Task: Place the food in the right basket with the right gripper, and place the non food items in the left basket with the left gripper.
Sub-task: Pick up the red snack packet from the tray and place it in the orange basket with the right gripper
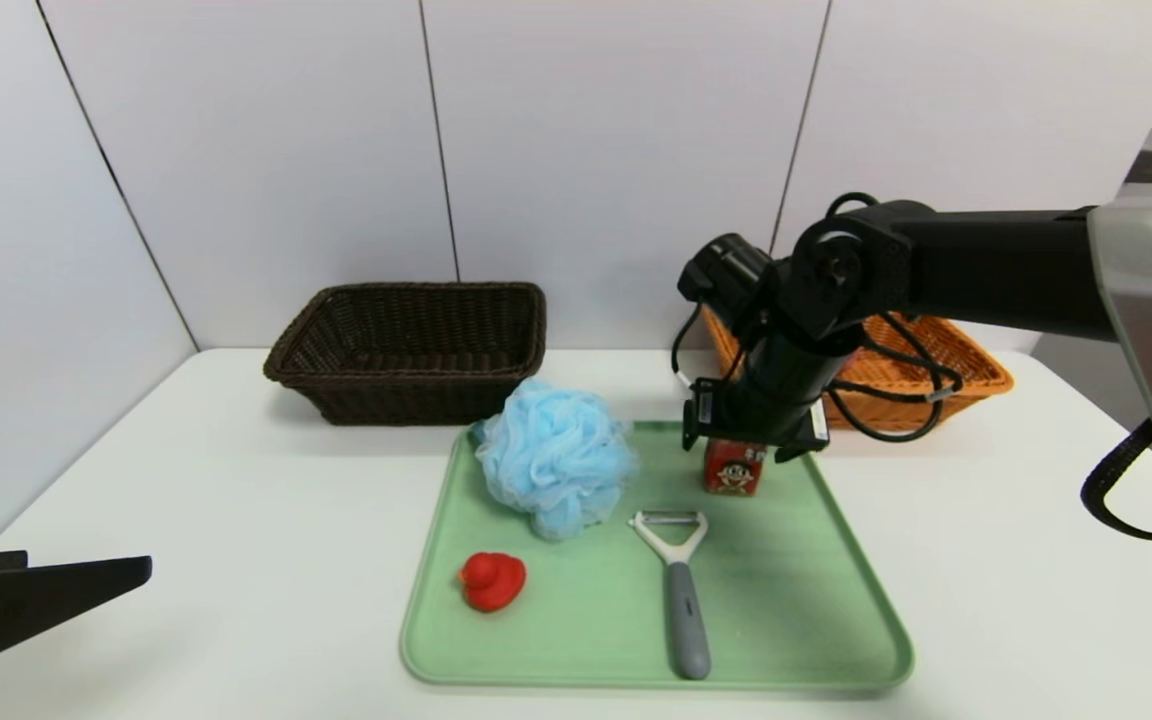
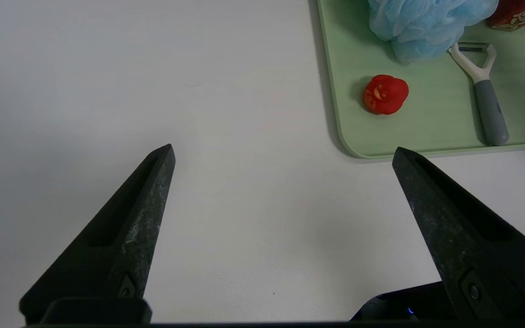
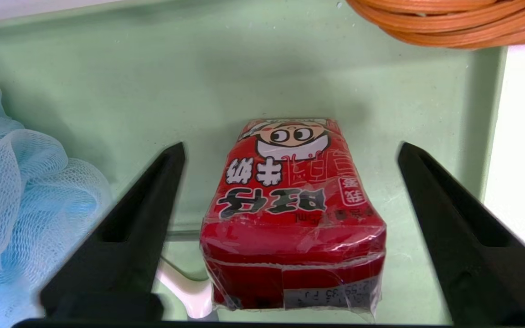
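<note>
The right gripper (image 3: 290, 150) straddled the carton (image 3: 292, 214) on the tray (image 1: 786, 600), jaws apart, not touching it; the left gripper (image 2: 283, 155) idled wide open over the table (image 2: 107, 91).

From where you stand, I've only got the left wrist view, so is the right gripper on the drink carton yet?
Observer: Not gripping. The right gripper straddles the drink carton, fingers clear of both sides.
Operator: Is the carton upright?
Observer: Yes, it stands on the green tray.
Operator: Anything in the left basket?
Observer: The left basket looks empty.
Operator: Where's the right basket?
Observer: The right basket sits just behind the tray.
</note>
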Robot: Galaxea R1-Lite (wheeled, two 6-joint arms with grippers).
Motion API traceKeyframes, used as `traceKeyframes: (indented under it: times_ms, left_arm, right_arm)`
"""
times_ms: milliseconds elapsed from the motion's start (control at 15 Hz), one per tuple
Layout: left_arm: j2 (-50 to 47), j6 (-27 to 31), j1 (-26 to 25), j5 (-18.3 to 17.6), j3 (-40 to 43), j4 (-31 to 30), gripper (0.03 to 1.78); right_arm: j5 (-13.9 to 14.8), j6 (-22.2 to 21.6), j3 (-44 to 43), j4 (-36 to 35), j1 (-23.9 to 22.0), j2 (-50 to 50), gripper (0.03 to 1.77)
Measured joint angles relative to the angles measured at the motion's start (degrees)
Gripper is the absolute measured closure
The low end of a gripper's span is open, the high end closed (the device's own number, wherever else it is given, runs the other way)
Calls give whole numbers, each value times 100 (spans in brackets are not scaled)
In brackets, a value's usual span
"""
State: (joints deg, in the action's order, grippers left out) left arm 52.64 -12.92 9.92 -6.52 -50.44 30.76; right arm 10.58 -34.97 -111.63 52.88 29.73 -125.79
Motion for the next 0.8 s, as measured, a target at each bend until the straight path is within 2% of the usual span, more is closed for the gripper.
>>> traceKeyframes:
  times_ms: [133,333,800]
  left_arm:
    - [0,0,2,0,-5,0,12]
    - [-5,2,0,2,-7,-2,12]
    - [-7,0,0,7,-5,0,12]
  right_arm:
    - [-9,15,0,6,2,18,68]
    - [-30,11,5,9,-2,22,99]
    - [-146,-24,2,20,11,165,104]
